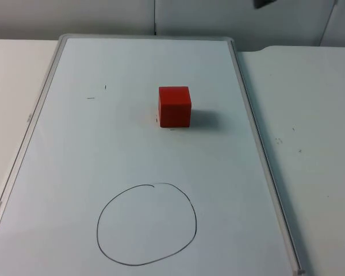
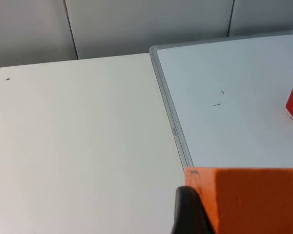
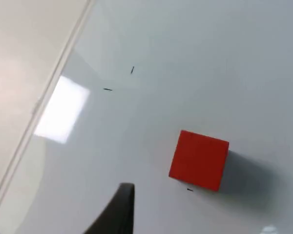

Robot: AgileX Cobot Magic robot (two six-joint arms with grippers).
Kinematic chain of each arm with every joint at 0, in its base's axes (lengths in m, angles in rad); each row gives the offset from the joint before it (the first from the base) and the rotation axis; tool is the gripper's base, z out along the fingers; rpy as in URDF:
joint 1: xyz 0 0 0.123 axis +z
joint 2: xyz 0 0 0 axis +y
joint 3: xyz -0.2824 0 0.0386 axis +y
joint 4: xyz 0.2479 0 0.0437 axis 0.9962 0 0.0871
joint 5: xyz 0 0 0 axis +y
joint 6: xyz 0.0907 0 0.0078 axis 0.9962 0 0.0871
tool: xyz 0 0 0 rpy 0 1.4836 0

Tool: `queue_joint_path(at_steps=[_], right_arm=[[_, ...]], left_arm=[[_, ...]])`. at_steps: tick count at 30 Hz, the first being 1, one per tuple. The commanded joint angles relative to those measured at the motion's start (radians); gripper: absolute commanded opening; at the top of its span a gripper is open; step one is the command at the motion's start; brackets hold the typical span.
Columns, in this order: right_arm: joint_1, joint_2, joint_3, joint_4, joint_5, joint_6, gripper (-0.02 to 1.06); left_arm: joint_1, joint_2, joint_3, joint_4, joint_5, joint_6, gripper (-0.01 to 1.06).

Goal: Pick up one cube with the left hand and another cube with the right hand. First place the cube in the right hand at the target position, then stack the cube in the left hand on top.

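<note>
We are holding an orange cube (image 2: pixel 251 200) in the left gripper (image 2: pixel 219 214), one black fingertip (image 2: pixel 188 212) pressing its side, out over the table's left part. We are hovering the right gripper (image 3: pixel 118 214) above the board, up over and right of the red cube (image 3: pixel 199 159).

Left fingertip (image 2: pixel 188 214): a matt black piece with a rounded upper end that broadens toward its base, plain-surfaced, with no screws or markings to be made out. Right fingertip (image 3: pixel 115 214): likewise black, a slanted tapering blade with a blunt, squared end and a faint grey sheen along one edge. In the top view a small part of the right arm (image 1: pixel 264 3) appears as a black, angular, hard-edged shape against the grey wall, too little of it showing to tell joints or fittings.
</note>
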Motion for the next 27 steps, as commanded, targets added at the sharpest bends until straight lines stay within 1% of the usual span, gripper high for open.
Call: queue_joint_path(at_steps=[1,2,4,5,8,9,11,13,16,21,25,26,27], right_arm=[[0.039,0.070,-0.076,-0.144,0.027,0.172,1.00],[0.074,0.136,-0.131,-0.226,0.039,0.244,1.00],[0.098,0.224,-0.205,-0.275,0.075,0.316,1.00],[0.098,0.224,-0.205,-0.275,0.075,0.316,1.00],[0.098,0.332,-0.277,-0.250,0.115,0.322,1.00],[0.098,0.332,-0.277,-0.250,0.115,0.322,1.00],[0.095,0.370,-0.282,-0.269,0.122,0.361,1.00],[0.087,0.403,-0.287,-0.260,0.131,0.370,0.99],[0.080,0.426,-0.287,-0.256,0.131,0.370,0.96],[0.072,0.462,-0.287,-0.256,0.097,0.370,0.93],[0.072,0.485,-0.287,-0.242,0.067,0.368,0.87],[0.072,0.492,-0.287,-0.233,0.067,0.368,0.84],[0.072,0.492,-0.287,-0.233,0.064,0.368,0.78]], left_arm=[[-0.006,-0.005,0.002,0.004,-0.022,-0.001,0.30],[-0.006,-0.005,0.002,0.004,-0.022,-0.001,0.30],[-0.006,-0.005,0.002,0.008,-0.022,-0.001,0.30],[-0.006,-0.005,0.002,0.008,-0.022,-0.001,0.30],[-0.006,-0.005,0.002,0.008,-0.022,-0.001,0.30],[-0.006,-0.005,0.002,0.008,-0.022,-0.001,0.30],[-0.006,-0.005,0.002,0.008,-0.022,-0.001,0.30],[-0.006,-0.005,0.002,0.008,-0.022,-0.001,0.30],[-0.006,-0.005,0.002,0.008,-0.024,-0.001,0.30],[-0.006,-0.005,0.002,0.008,-0.024,-0.001,0.30],[-0.006,-0.005,0.002,0.008,-0.024,-0.001,0.30],[-0.006,-0.005,0.002,0.008,-0.024,-0.001,0.30],[-0.006,-0.005,0.002,0.008,-0.024,-0.001,0.30]])
